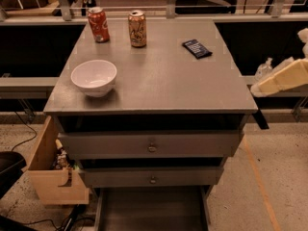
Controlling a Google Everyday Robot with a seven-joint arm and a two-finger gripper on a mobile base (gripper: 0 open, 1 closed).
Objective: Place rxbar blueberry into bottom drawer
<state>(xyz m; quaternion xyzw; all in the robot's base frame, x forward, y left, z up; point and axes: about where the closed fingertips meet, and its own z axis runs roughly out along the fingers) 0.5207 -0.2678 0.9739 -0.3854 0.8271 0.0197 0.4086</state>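
Observation:
The rxbar blueberry (197, 48), a flat dark navy bar with white lettering, lies on the grey cabinet top (159, 81) at the back right. The bottom drawer (151, 211) is pulled out at the foot of the cabinet, and the part of its dark interior in view holds nothing. My cream-coloured arm (284, 77) comes in from the right edge. Its gripper (260, 119) hangs just off the cabinet's front right corner, well short of the bar and holding nothing that shows.
A white bowl (94, 77) sits front left on the top. A red soda can (98, 24) and a tan can (137, 28) stand at the back. Two upper drawers with round knobs (152, 147) are closed. A wooden box (50, 170) stands on the floor at the left.

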